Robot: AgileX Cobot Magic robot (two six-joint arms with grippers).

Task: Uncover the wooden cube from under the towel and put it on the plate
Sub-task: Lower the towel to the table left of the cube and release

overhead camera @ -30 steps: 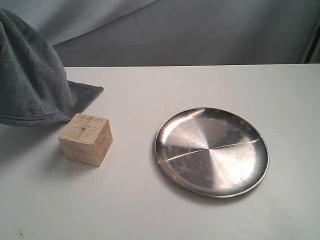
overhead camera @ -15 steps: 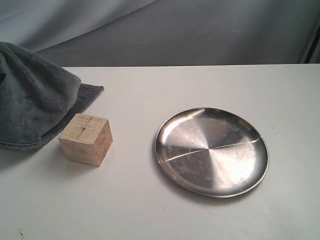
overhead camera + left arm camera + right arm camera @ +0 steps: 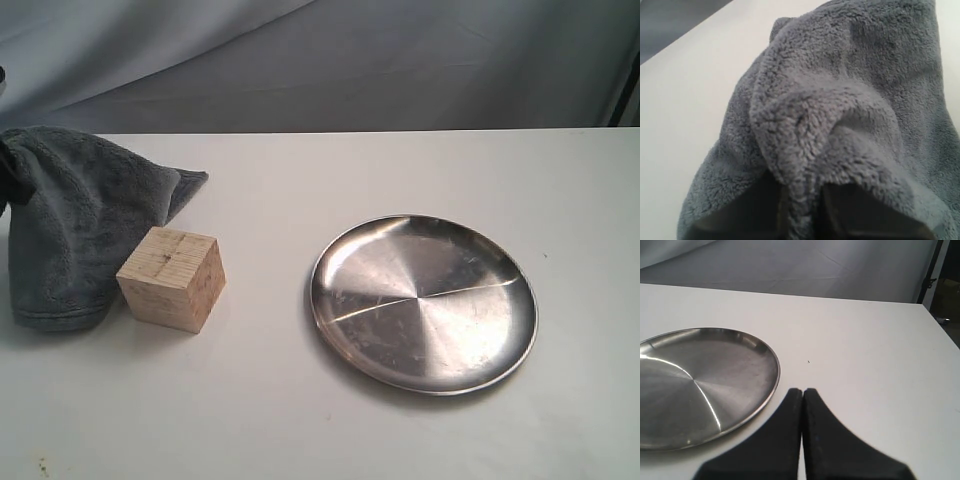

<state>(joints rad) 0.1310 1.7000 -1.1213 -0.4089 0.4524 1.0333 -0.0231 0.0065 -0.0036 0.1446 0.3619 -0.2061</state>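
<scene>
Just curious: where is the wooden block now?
In the exterior view the wooden block sits uncovered on the left, beside the towel, apart from the plate.

A dark grey, plush pile is shown by the towel [image 3: 80, 225]. Pale tan wood, lined with fine grain, is seen on the cube [image 3: 172, 278]. Beside the black right gripper [image 3: 802, 391], the plate [image 3: 425, 300] is rendered shiny silver, streaked with radial brushed reflections. The table [image 3: 300, 420] is coloured plain white, the backdrop [image 3: 400, 60] grey-blue.
</scene>
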